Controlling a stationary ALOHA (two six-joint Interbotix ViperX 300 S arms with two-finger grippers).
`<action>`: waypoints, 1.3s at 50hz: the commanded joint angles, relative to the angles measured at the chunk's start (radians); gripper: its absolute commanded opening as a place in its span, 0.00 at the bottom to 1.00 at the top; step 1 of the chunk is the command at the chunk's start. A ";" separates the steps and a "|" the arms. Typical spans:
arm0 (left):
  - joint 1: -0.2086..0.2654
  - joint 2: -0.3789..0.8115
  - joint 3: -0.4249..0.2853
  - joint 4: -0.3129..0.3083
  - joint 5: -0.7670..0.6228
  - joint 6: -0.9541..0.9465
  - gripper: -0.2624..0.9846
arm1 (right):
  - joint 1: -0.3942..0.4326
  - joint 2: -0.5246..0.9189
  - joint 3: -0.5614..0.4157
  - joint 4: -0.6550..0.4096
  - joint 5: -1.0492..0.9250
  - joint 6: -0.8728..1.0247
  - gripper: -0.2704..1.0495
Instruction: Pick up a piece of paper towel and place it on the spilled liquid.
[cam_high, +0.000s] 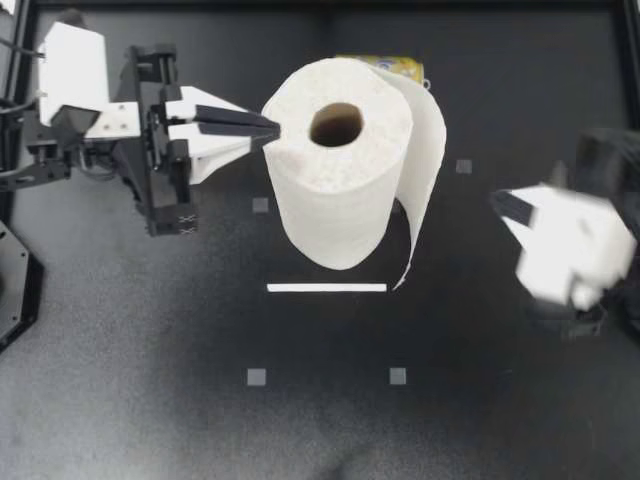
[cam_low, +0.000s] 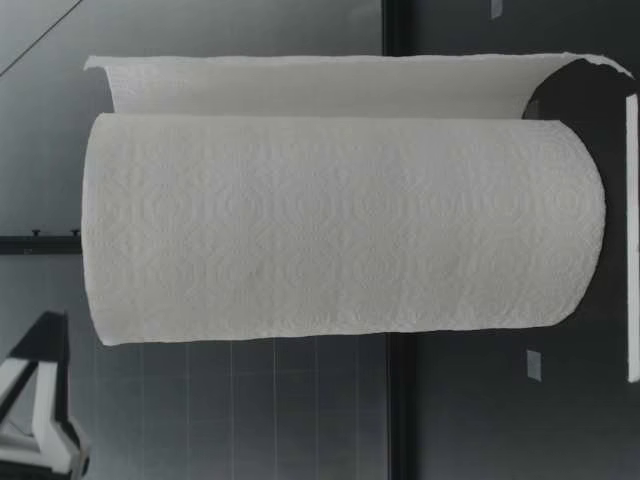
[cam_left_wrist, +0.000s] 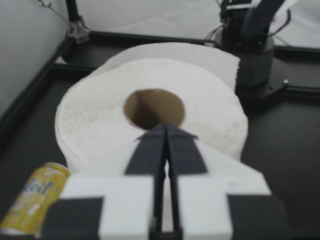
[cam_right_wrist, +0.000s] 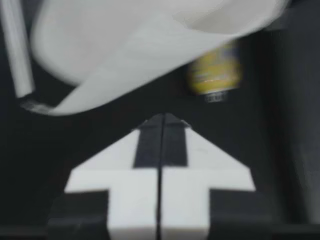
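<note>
A black table (cam_high: 130, 400) fills the scene. One large white paper towel roll (cam_high: 338, 165) stands upright on its end near the middle of the table. Seen from above, its brown cardboard core is open at the top. From table height the roll (cam_low: 340, 225) takes up most of the view.

One loose sheet of paper towel (cam_high: 428, 150) is attached to the roll. It curls away from the roll on the side facing the robot's right arm and hangs down to the table. Its lower corner ends just beside a white strip.

There are two arms, one on each side. The robot's left gripper (cam_high: 272, 127) is at the top rim of the roll, with its two dark fingers pressed together and holding nothing. Its own camera shows the joined tips (cam_left_wrist: 165, 131) over the roll's top face, just short of the core hole. The robot's right gripper (cam_high: 503, 205) is blurred and sits well apart from the roll, pointing toward the hanging sheet. Its camera shows its fingers (cam_right_wrist: 161, 120) together too, with the sheet (cam_right_wrist: 125, 55) ahead of them and not touching.

One yellow drink can (cam_high: 395, 65) is on the far side of the roll, partly hidden by it. It seems to lie on its side.

One thin white strip (cam_high: 326, 288) lies flat on the table in front of the roll.

Four small grey square markers are on the tabletop. One is by the roll's base (cam_high: 260, 205), one is beyond the sheet (cam_high: 463, 166), and two are nearer the front edge (cam_high: 257, 377) (cam_high: 398, 376).
</note>
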 joint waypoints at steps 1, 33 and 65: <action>0.008 0.005 -0.037 0.005 -0.003 0.011 0.29 | 0.104 0.026 -0.026 -0.141 0.110 0.114 0.18; 0.048 0.080 -0.078 0.005 0.121 0.028 0.29 | 0.141 0.387 0.005 -0.443 0.184 1.048 0.55; 0.048 0.080 -0.071 0.002 0.129 0.023 0.29 | -0.003 0.543 0.014 -0.423 0.298 1.373 0.80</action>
